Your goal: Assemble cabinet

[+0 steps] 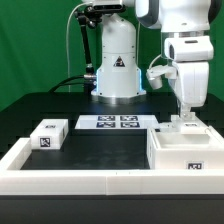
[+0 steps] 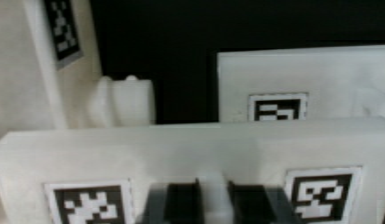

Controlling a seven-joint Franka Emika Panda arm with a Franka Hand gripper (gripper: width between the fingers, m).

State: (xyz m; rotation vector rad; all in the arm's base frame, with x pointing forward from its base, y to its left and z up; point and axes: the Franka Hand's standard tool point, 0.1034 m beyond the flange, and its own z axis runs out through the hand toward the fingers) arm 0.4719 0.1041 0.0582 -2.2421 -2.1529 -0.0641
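We judge the assembly barely begun: the gripper point(image 1: 183, 118), fingers drawn narrow (whether they pinch anything we cannot tell), sits at the cabinet body point(image 1: 185, 155) directly beneath it, while a small tagged block point(image 1: 48, 133) lies loose, well apart.

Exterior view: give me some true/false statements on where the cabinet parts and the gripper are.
1. The gripper is down at the cabinet body, on the exterior view's right. True.
2. The small tagged block sits on top of the cabinet body. False: it rests on the table at the exterior view's left, apart from the body.
3. The marker board lies flat near the arm's base. True.
4. The marker board carries one tag. False: four show.
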